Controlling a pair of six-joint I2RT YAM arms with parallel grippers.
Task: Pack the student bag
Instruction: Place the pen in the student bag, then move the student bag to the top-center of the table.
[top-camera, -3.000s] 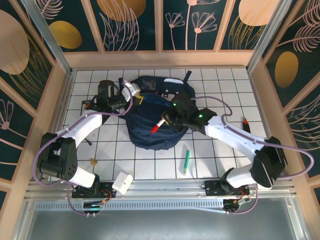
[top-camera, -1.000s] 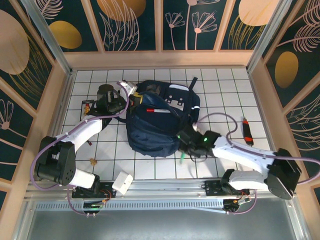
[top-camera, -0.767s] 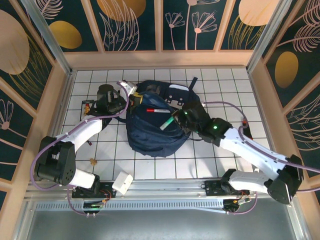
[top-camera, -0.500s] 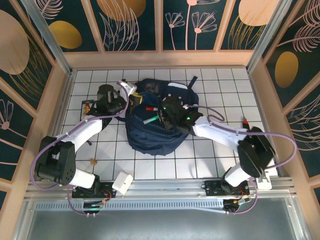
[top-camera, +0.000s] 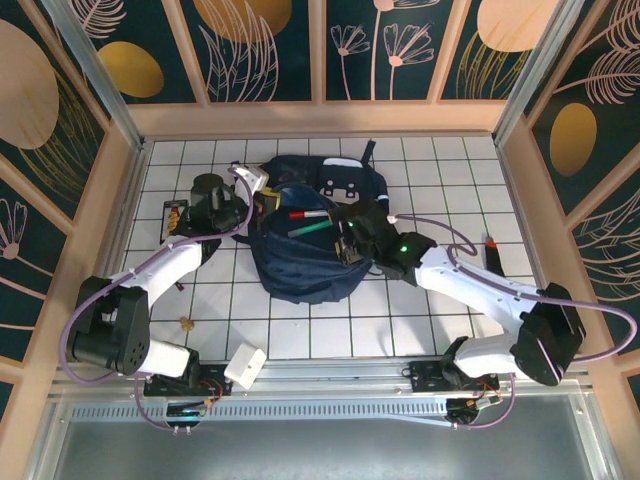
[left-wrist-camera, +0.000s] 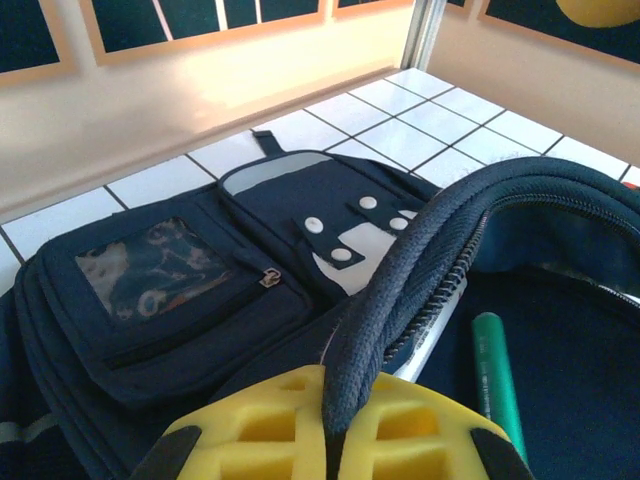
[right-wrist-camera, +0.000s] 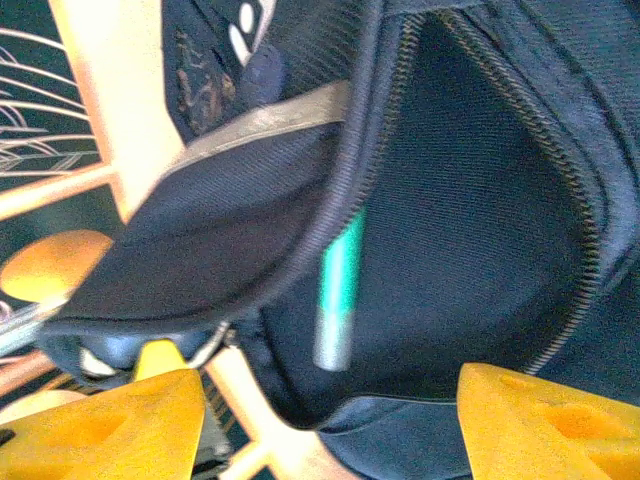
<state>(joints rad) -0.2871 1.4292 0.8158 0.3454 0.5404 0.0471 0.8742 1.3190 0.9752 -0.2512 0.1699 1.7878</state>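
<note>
The navy student bag (top-camera: 300, 265) lies open in the middle of the tiled table. My left gripper (top-camera: 262, 197) is shut on the bag's zipper rim (left-wrist-camera: 400, 290) and holds the opening up; its yellow fingers (left-wrist-camera: 250, 440) pinch the dark fabric. Inside the bag lie a red marker (top-camera: 306, 213) and a green marker (top-camera: 311, 228). The green marker (right-wrist-camera: 340, 285) rests loose in the opening, and it also lies beside the rim in the left wrist view (left-wrist-camera: 497, 375). My right gripper (top-camera: 348, 238) is open at the bag's right edge, with nothing between its fingers (right-wrist-camera: 545, 425).
A white box (top-camera: 245, 365) sits near the front left by the arm base. A small brown bit (top-camera: 186, 322) lies on the tiles. A red and black tool (top-camera: 492, 250) lies at the right. A small dark packet (top-camera: 175, 212) sits at the far left.
My right gripper carried the green marker from the table into the bag, let it go and stayed at the bag's right edge. The left gripper kept holding the rim.
</note>
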